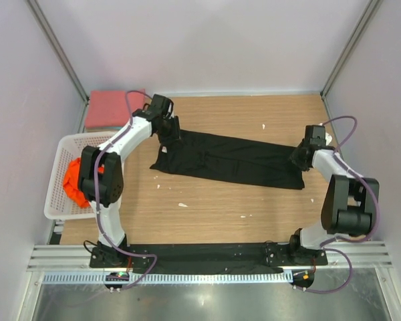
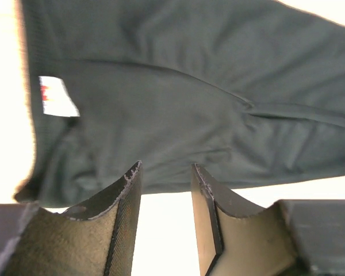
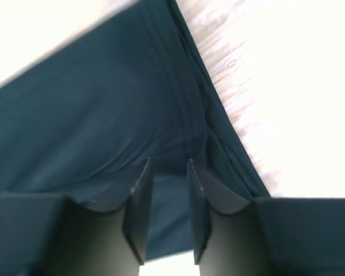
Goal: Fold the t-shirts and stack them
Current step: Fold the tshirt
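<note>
the black t-shirt (image 1: pixel 234 160) lies flat across the middle of the bench (image 1: pixel 207 214) as a long strip, slanting from the far-left part toward the right edge. the pinkish-red t-shirt (image 1: pixel 112 109) sits folded at the far left corner. the orange t-shirt (image 1: pixel 72 180) is bunched in the white mesh basket (image 1: pixel 67 144) by the left edge.

my left fingers (image 1: pixel 168 130) are at the strip's left end, apart. bare bench shows in the gap and the cloth edge is only just at the tips, with the white label (image 2: pixel 57 96) off to one side. my right fingers (image 1: pixel 301 157) are over the right end, apart by a narrower gap. cloth runs under them, and nothing looks pinched.

i judge the step to be letting go of the right end and straightening the strip flat. to do it well, i want the right fingers opened clear of the cloth before moving off, so they free every layer. the right wrist view shows several stacked edges that could split. i'd open the right side fully, lift it only enough to clear the cloth, and keep the strip taut so it doesn't sag or twist. a shallow bite on the left risks the top layer slipping out.
</note>
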Robot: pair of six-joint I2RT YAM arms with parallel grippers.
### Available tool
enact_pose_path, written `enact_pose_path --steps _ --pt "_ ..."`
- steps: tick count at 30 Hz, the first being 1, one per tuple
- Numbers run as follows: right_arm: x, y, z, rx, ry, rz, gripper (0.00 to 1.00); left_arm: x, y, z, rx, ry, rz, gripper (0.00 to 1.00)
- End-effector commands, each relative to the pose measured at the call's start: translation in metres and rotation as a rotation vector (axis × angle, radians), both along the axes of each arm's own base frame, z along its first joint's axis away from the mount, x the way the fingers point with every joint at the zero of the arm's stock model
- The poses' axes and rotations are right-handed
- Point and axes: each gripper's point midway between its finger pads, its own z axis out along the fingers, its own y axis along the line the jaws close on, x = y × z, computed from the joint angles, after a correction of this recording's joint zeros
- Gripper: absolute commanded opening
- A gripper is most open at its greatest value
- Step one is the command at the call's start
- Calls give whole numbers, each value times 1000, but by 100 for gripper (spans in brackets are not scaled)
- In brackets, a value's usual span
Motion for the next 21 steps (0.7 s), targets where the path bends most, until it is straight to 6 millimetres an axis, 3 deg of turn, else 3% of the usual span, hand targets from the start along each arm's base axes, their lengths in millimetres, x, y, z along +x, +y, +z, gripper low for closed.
enact_pose_path --steps 1,6,9,11,12,14,16,18,19,21 --pt "9 -7 62 -35 -159 -40 37 -1 -25 4 -96 -39 -3 40" --pt "10 0 109 -17 -253 -14 48 -6 -32 -32 -89 24 9 35" --pt "10 7 131 14 -316 -7 50 1 -33 -52 -53 46 15 34" --pt "11 12 147 33 -367 5 50 9 -31 -54 -25 39 19 34" --pt "12 18 151 61 -383 24 50 11 -29 -66 1 57 23 34" --pt "13 24 160 80 -419 37 50 21 -27 -66 36 51 18 34" --pt "15 27 167 91 -443 37 50 23 -24 -81 76 86 14 34" --pt "16 27 169 96 -456 35 51 38 -25 -78 91 50 14 34" --pt "18 28 175 100 -478 37 51 40 -23 -92 108 73 13 34" --pt "19 29 178 108 -501 31 51 59 -29 -88 104 45 7 34"
